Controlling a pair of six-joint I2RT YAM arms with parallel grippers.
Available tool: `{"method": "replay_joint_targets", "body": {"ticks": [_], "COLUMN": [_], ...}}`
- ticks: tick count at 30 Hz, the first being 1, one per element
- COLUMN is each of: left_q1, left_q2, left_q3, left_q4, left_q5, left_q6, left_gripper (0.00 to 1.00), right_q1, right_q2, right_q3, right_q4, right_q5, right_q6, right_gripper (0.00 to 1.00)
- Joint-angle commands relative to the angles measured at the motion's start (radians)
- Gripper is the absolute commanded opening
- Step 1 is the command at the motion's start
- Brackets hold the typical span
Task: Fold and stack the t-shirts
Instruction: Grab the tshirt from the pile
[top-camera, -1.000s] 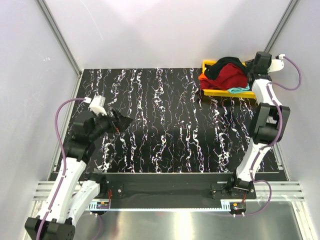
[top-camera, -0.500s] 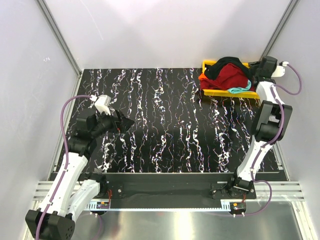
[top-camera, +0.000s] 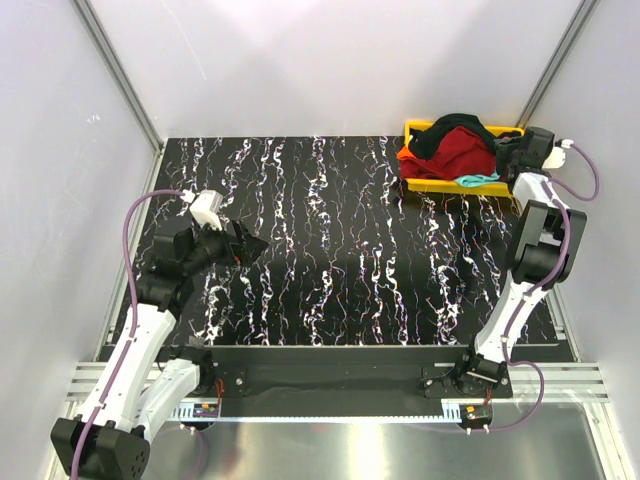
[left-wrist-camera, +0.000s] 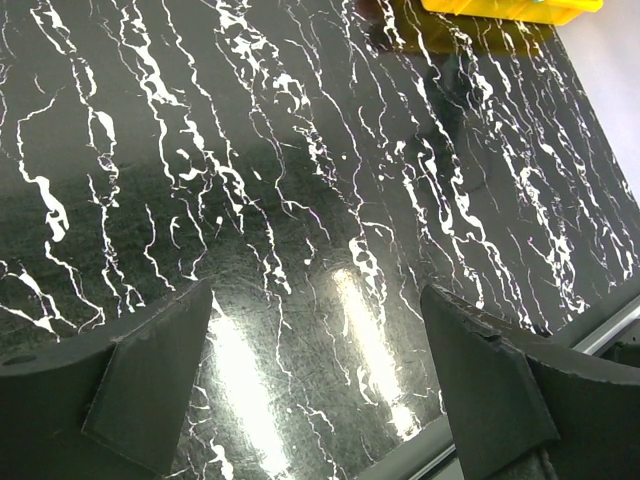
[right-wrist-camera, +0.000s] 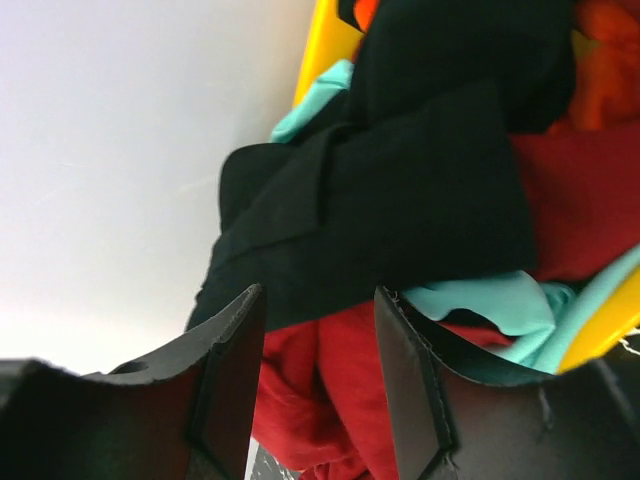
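Note:
The t-shirts lie heaped in a yellow tray (top-camera: 415, 127) at the table's back right. The black one (top-camera: 455, 127) is on top, over the dark red one (top-camera: 470, 152). The orange one (top-camera: 408, 155) shows at the left and the teal one (top-camera: 480, 181) at the front. My right gripper (top-camera: 507, 155) is against the heap's right side. In the right wrist view it (right-wrist-camera: 318, 295) is open, with dark red fabric (right-wrist-camera: 330, 400) showing between the fingers under the black shirt (right-wrist-camera: 420, 200) and beside the teal shirt (right-wrist-camera: 480, 305). My left gripper (top-camera: 245, 245) hangs open and empty over the table's left part (left-wrist-camera: 315, 290).
The black white-veined table (top-camera: 340, 250) is walled in white on three sides, with metal posts at the back corners. The tray (right-wrist-camera: 325, 40) sits close to the right wall, and its front edge (left-wrist-camera: 510, 5) shows at the top of the left wrist view.
My right gripper has swung from above the tray's right end down and in against the heap. The left arm shifted slightly, then stayed still.

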Motion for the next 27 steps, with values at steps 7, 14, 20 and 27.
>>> {"method": "replay_joint_targets", "body": {"ticks": [7,14,20,27], "left_q1": [0.005,0.005,0.006,0.005], "left_q2": [0.003,0.0,-0.004,-0.014], "left_q3": [0.066,0.07,0.071,0.07], "left_q4": [0.005,0.0,-0.003,0.002], "left_q5": [-0.028,-0.03,-0.03,-0.03], "left_q6": [0.042,0.048,0.05,0.046], "left_gripper": [0.92,0.93,0.93,0.93], "right_q1": [-0.005,-0.01,-0.013,-0.016], "right_q2": [0.021,0.072,0.066,-0.017], "right_q3": [0.022,0.071,0.097,0.083], "right_q4": [0.07,0.073,0.072,0.041], "right_q5": [0.027,0.024,0.027,0.079], "right_q6": [0.001,0.034,0.031,-0.054], "right_gripper": [0.54,0.45,0.21,0.0]}}
